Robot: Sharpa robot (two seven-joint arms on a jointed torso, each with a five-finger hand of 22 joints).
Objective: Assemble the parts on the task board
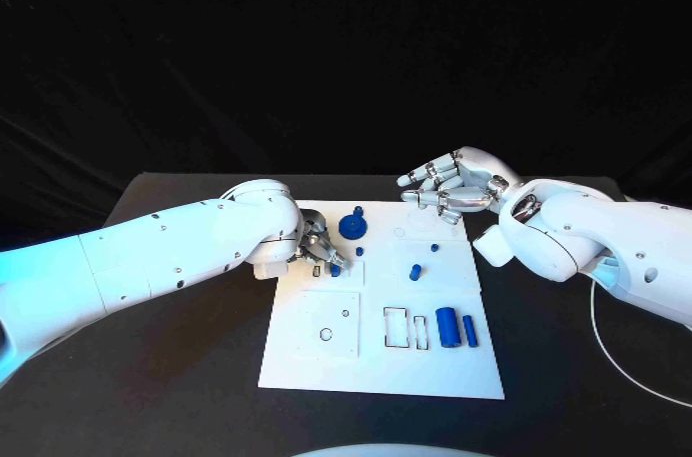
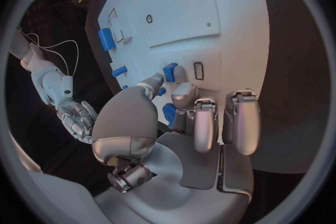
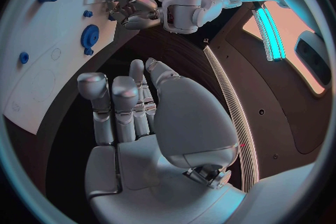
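While right hand [image 1: 450, 184] hovers empty, left hand [image 1: 317, 249] opens near half-hidden blue part [image 2: 170, 72]

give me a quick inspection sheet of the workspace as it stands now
surface: black table, white task board in the middle
job's things: blue gear and small blue pieces on the board
clutter: nothing seen
robot hands: left robot hand opens near a blue piece at the board; right robot hand holds nothing, above the board's far edge
cables: white cable on the table's right side
surroundings: dark backdrop
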